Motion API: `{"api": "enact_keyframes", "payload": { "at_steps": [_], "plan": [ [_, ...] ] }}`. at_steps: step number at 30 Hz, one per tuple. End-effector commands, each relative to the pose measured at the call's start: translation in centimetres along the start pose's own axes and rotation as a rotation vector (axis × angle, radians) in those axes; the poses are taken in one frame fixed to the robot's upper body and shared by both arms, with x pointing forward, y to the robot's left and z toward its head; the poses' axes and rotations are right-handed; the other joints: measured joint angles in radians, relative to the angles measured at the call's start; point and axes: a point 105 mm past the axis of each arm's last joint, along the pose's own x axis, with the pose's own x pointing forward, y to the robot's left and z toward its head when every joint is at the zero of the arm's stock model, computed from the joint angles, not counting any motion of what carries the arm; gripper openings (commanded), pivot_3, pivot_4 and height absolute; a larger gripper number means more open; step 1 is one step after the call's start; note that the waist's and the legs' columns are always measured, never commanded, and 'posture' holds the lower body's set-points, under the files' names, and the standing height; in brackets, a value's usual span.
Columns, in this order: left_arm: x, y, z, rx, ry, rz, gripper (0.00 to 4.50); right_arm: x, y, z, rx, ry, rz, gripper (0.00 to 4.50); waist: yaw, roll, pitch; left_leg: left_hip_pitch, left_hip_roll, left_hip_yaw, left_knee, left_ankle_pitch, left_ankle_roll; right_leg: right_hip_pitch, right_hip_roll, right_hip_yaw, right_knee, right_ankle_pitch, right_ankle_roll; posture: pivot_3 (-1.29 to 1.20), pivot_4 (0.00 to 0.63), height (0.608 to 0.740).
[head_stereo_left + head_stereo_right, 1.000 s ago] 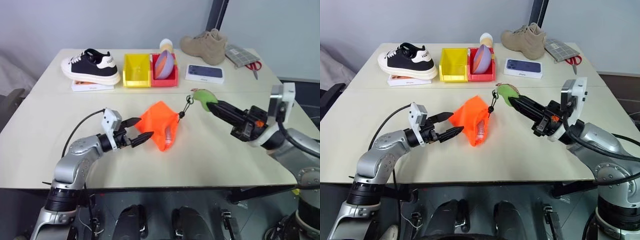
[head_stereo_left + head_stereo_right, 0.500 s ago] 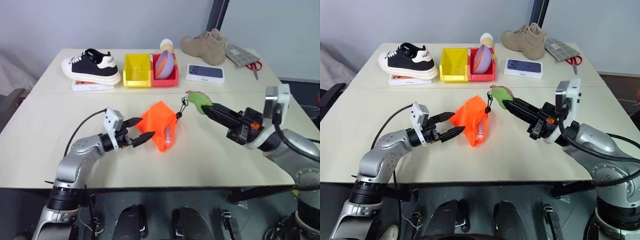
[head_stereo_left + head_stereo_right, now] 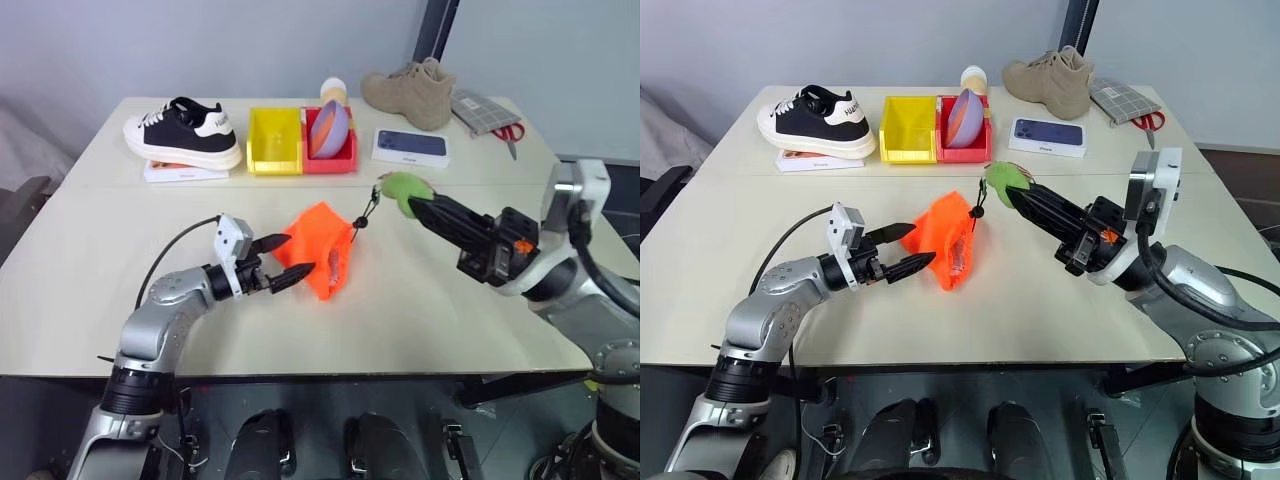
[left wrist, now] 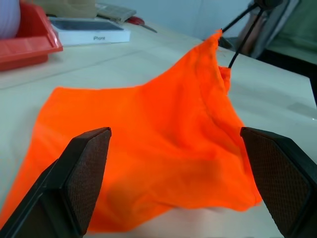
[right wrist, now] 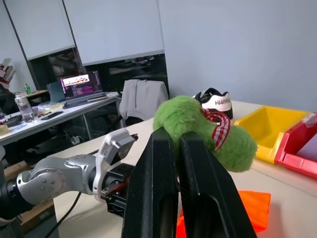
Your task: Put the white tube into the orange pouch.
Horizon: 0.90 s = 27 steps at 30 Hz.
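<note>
My right gripper (image 3: 412,205), centre-right of frame, is pinched tight on the fuzzy green tag (image 3: 399,190) at the end of the dark beaded cord (image 3: 368,216). The cord runs taut down to the orange pouch (image 3: 318,250), mid-frame on the table (image 3: 420,300); its cord-side corner is pulled up into a peak. My left gripper (image 3: 283,261), left of centre, has its fingers spread wide, tips right at the pouch's left edge; can't tell if touching. The white tube (image 3: 335,268) shows w/ a reddish mark at the pouch's lower right, in its opening. Along the top of frame: black-and-white sneaker (image 3: 182,131), yellow bin (image 3: 273,141), red bin (image 3: 335,156), phone box (image 3: 409,146), tan boot (image 3: 408,92).
</note>
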Motion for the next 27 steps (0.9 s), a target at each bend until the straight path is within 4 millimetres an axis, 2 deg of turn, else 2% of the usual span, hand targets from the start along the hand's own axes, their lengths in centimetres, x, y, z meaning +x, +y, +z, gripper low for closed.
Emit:
{"api": "enact_keyframes", "payload": {
  "at_steps": [1,7,14,21,27],
  "plan": [
    [0.6,-0.4,1.9,0.103,-0.062,-0.035,4.46,0.1,0.8,0.5,-0.043,-0.014,0.029,0.00,-0.001,0.000,0.000,0.000,0.000,0.000,0.000,0.000,0.000,0.000,0.000,0.000,0.000,0.000,0.000,0.00,0.150,0.740],
    [2.0,-1.2,2.5,0.191,-0.077,-0.090,4.46,0.2,0.5,-0.3,-0.047,0.024,0.018,0.00,0.000,0.000,0.000,0.000,0.000,0.000,0.000,0.000,0.000,0.000,0.000,0.000,0.000,0.000,0.000,0.00,0.150,0.740],
    [2.8,-2.0,2.1,0.283,-0.082,-0.089,4.46,0.4,0.1,-0.9,-0.062,0.038,-0.014,0.00,-0.001,0.000,0.000,0.000,0.000,0.000,0.000,0.000,0.000,0.000,0.000,0.000,0.000,0.000,0.000,0.00,0.150,0.740],
    [3.3,-3.3,0.8,0.358,-0.082,-0.070,4.46,0.1,-0.7,0.1,-0.059,-0.028,-0.072,0.00,0.000,0.000,0.000,0.000,0.000,0.000,0.000,0.000,0.000,0.000,0.000,0.000,0.000,0.000,0.000,0.00,0.150,0.740],
    [3.7,-4.1,0.6,0.396,-0.110,-0.037,4.46,0.0,-1.0,0.9,-0.030,-0.085,-0.101,0.00,-0.001,0.000,0.000,0.000,0.000,0.000,0.000,0.000,0.000,0.000,0.000,0.000,0.000,0.000,0.000,0.00,0.150,0.740]
  ]
}}
